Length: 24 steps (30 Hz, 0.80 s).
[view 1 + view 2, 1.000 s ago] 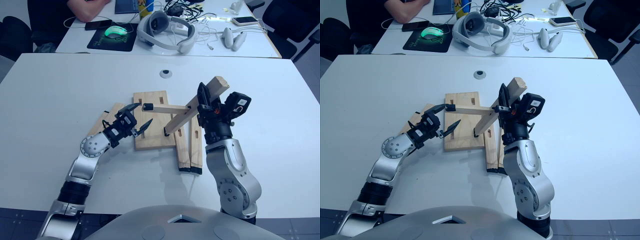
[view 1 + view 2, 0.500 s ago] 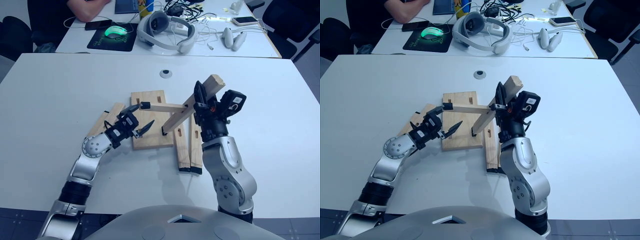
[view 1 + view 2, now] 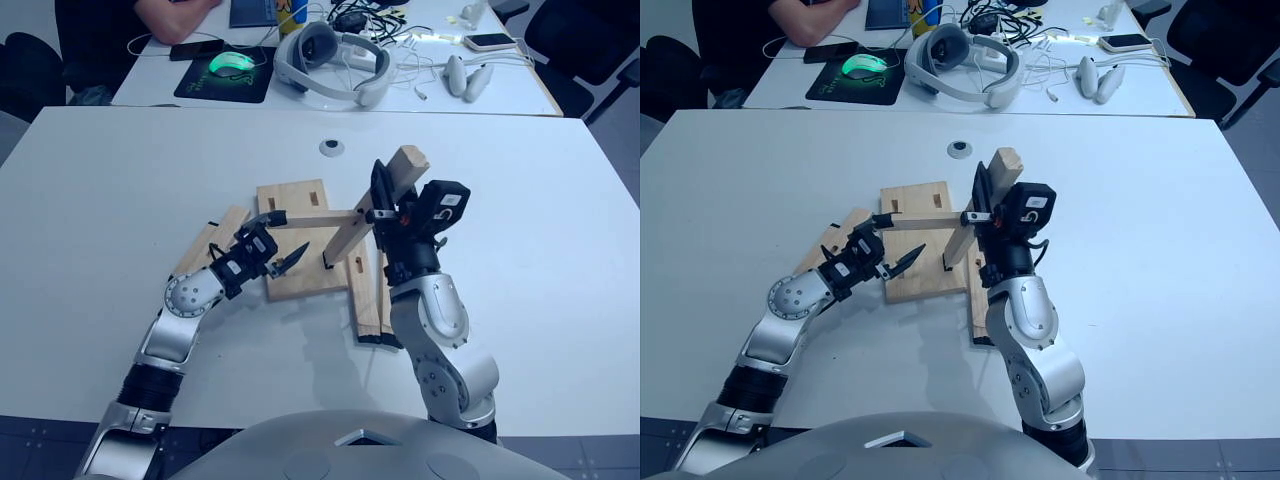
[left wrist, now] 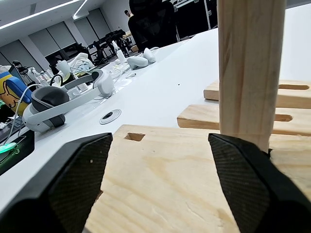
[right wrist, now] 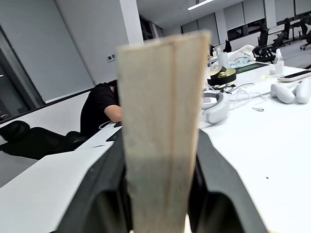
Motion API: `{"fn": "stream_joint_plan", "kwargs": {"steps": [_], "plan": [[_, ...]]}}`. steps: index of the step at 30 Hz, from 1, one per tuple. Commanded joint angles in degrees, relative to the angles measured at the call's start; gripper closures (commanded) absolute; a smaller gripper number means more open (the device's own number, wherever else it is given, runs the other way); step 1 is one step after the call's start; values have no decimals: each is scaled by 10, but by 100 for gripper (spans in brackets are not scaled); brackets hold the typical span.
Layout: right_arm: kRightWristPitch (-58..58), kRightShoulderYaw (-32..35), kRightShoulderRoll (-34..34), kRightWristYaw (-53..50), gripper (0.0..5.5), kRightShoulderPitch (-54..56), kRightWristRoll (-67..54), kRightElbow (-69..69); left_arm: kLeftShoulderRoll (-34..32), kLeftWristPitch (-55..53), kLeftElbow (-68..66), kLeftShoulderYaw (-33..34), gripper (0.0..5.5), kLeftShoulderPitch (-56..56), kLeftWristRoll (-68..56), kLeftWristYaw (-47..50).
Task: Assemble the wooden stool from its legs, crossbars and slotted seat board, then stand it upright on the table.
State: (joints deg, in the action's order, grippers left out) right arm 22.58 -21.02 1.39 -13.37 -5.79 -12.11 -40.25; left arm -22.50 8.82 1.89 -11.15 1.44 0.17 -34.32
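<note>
1. The right gripper (image 3: 383, 200) is clamped on a wooden leg (image 3: 405, 165), held tilted with its lower end over the slotted seat board (image 3: 305, 270).
2. A crossbar (image 3: 315, 217) juts from that leg toward the left gripper (image 3: 276, 240), whose fingers stand apart at the board's left edge.
3. The board lies flat on the desk (image 3: 120, 180), with two more legs (image 3: 366, 300) beside it.

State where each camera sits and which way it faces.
Left eye view: on the head, facing forward and down over the table; left gripper and right gripper show.
Right eye view: beside it, same scene and arms.
Left wrist view: low over the seat board, facing the leg; own fingers frame it.
Right wrist view: looks along the gripped leg toward the far desk; own fingers flank it.
All share the leg.
</note>
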Motion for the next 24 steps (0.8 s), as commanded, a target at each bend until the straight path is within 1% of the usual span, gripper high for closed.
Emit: {"fn": "stream_joint_plan", "kwargs": {"steps": [1,4,7,12,16,20,23,24], "plan": [[-14,-25,-18,20,447,-38,36,23,-13,1,8,5,184,-10,0,-5],[-32,-36,-23,28,447,-49,61,36,-35,13,1,6,184,-17,10,-14],[-40,-40,-21,30,447,-54,77,43,-73,37,-17,18,184,-22,21,-29],[-37,-30,-15,38,447,-50,86,60,-154,97,-96,75,184,-22,24,-43],[-53,-4,-16,51,447,-63,71,92,-205,141,-167,128,184,-11,10,-47],[-93,12,-26,79,447,-89,69,163,-197,142,-192,144,184,24,-11,-44],[-106,21,-26,99,447,-83,63,167,-175,128,-175,141,184,32,-19,-35],[-101,21,-33,108,447,-65,71,162,-166,124,-163,140,184,23,-18,-26]]}}
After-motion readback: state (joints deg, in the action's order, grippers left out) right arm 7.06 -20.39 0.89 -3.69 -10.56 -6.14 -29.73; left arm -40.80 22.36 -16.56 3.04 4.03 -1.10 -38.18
